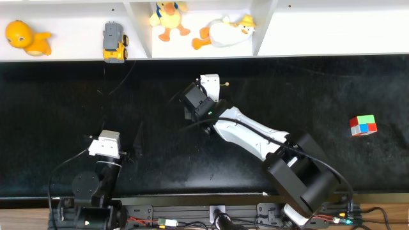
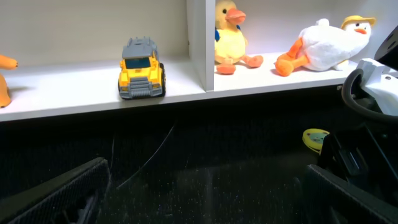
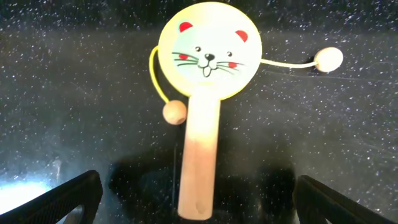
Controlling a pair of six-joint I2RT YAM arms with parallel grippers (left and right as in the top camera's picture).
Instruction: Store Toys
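While flat, cat-faced rattle drum (image 3: 206, 102)

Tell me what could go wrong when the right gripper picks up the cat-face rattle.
1. The rattle has two beads loose on strings; they could swing or snag on the open right gripper.
2. Its round handle lies flat on the table and might roll away as the gripper closes.

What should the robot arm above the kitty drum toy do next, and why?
Probably lower the right gripper onto the wooden handle of the yellow cat-face rattle drum and close. The drum lies flat on the black table, below its open fingers, not yet held.
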